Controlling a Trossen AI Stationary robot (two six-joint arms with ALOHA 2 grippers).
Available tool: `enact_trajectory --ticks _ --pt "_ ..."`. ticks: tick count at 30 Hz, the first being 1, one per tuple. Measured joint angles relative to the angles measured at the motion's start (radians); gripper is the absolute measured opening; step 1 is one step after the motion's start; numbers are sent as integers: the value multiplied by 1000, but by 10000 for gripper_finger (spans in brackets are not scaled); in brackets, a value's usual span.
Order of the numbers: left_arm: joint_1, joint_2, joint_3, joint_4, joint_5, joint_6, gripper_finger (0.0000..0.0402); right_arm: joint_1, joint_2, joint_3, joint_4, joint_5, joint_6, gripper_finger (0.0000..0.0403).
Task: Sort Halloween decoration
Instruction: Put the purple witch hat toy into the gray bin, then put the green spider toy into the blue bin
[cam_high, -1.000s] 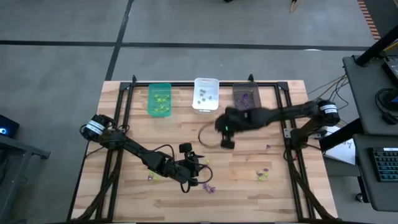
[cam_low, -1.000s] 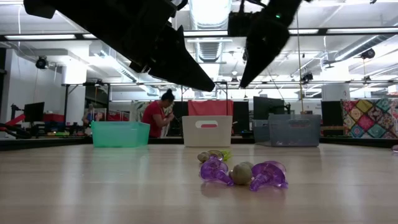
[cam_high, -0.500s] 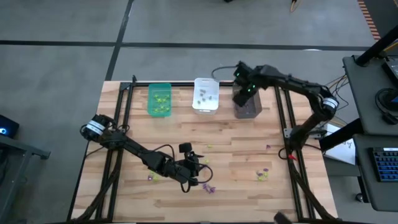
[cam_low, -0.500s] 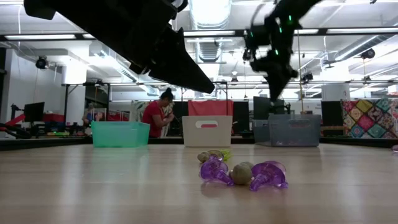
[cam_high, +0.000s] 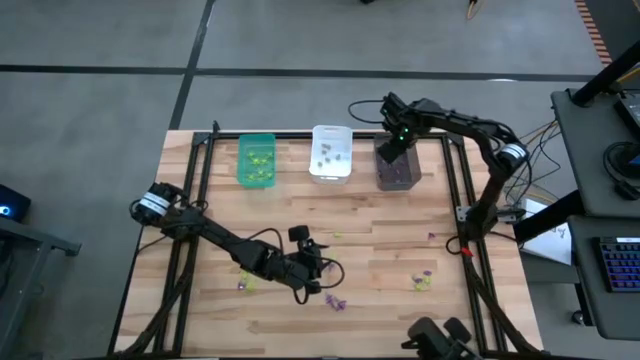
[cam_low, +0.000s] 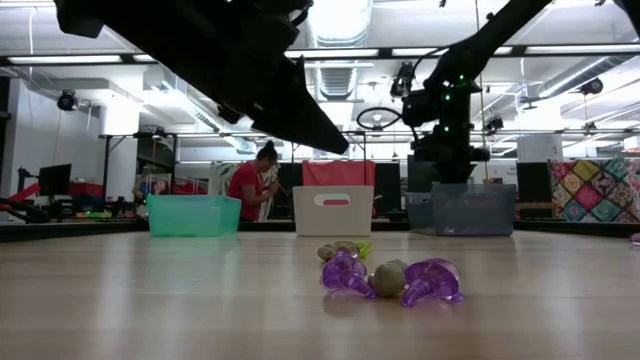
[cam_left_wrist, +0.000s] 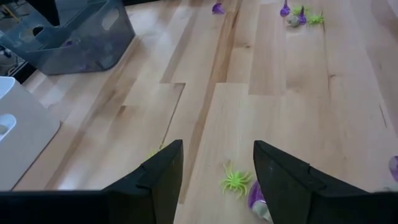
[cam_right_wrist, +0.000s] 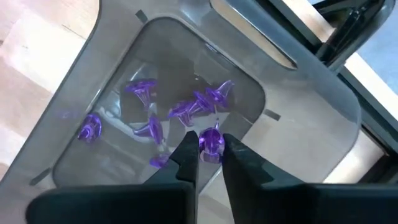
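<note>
Right gripper (cam_right_wrist: 208, 163) is seen poised over the dark grey bin (cam_high: 397, 163) at the far edge of the desk (cam_high: 380, 250), its fingers nearly closed on 1 purple trinket (cam_right_wrist: 211, 141) pinched between the tips. Below it, several more purple trinkets (cam_right_wrist: 186, 109) are shown lying on the floor of that bin. In the low view the right gripper (cam_low: 440, 140) is pictured directly above the bin's rim.

Left gripper (cam_left_wrist: 214, 177) is held low over the near middle of the desk with its fingers partly open and nothing between them. A yellow-green spider (cam_left_wrist: 236, 181) is seen on the wood between those fingers, with a purple piece (cam_left_wrist: 256, 198) just beside it, partly hidden by a finger. In the high view the left gripper (cam_high: 312, 280) is shown near a small purple cluster (cam_high: 335, 302).

Other decorations are scattered on the desk: a mixed group of purple and yellow-green pieces (cam_high: 423, 279) toward the near right, and 1 lone purple piece (cam_high: 431, 237) by the right rail. In the low view, 2 purple pieces flanking a greyish one (cam_low: 390, 279) are seen closest to the camera.

The green bin (cam_high: 256, 160) is shown holding yellow-green pieces, and the white bin (cam_high: 331, 152) holding greyish ones. A person in red (cam_low: 250, 185) is visible in the room beyond.
</note>
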Motion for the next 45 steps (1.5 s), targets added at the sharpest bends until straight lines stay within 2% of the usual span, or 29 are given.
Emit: enact_trajectory --ticks 12,21,28,35,38,40,42,45 --pt "31 0 0 0 0 32 178 0 6 2 12 -7 -4 121" --pt "53 0 0 0 2 75 178 5 -67 2 -21 -6 2 125" --pt "84 -2 0 0 19 160 169 49 -199 3 -43 -7 28 125" --pt "122 -2 -1 0 40 257 158 146 -362 -7 -43 -6 69 125" --pt "145 -2 -8 16 114 311 157 206 -431 -17 -37 -6 86 125" --pt "165 -2 -19 45 245 349 157 251 -472 -28 -36 -5 89 125" --pt "187 0 -29 71 332 361 157 300 -507 -44 -36 2 108 125" --pt "219 0 -41 76 347 361 157 379 -550 -71 -36 4 130 125"
